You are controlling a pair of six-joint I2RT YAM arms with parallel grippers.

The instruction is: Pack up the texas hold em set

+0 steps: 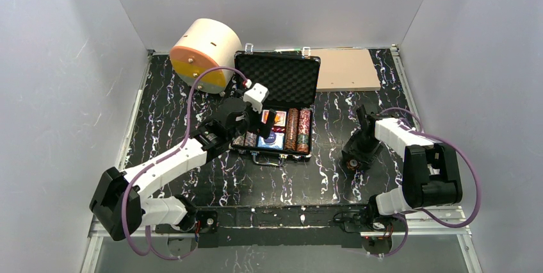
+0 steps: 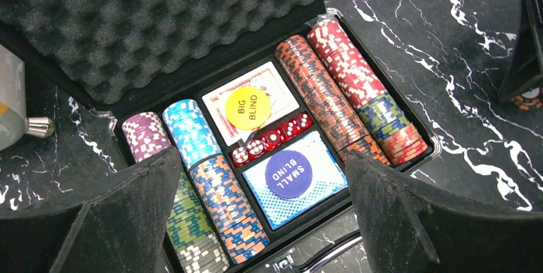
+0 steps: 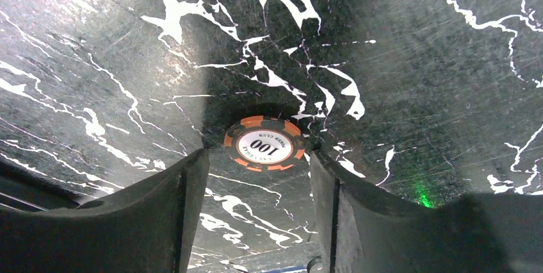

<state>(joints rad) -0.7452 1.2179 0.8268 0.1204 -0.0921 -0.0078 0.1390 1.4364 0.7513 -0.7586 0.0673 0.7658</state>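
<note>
The black briefcase lies open at the middle of the table, its foam lid [image 1: 282,77] raised toward the back. Its tray holds rows of striped poker chips [image 2: 333,93], a red deck under a yellow BIG BLIND button [image 2: 246,108], red dice [image 2: 272,138] and a blue deck under a purple SMALL BLIND button [image 2: 292,173]. My left gripper [image 1: 266,119] [image 2: 262,157] hovers open over the tray's front, holding nothing. To the right, one orange-and-black "100" chip [image 3: 264,147] [image 1: 351,163] lies flat on the table. My right gripper [image 3: 259,154] [image 1: 355,157] stands open with its tips on either side of that chip.
A big cream cylinder with an orange-yellow face [image 1: 205,52] stands at the back left beside the lid. A flat tan board [image 1: 346,69] lies at the back right. The case's handle [image 1: 269,159] points toward the arms. Grey walls close in three sides.
</note>
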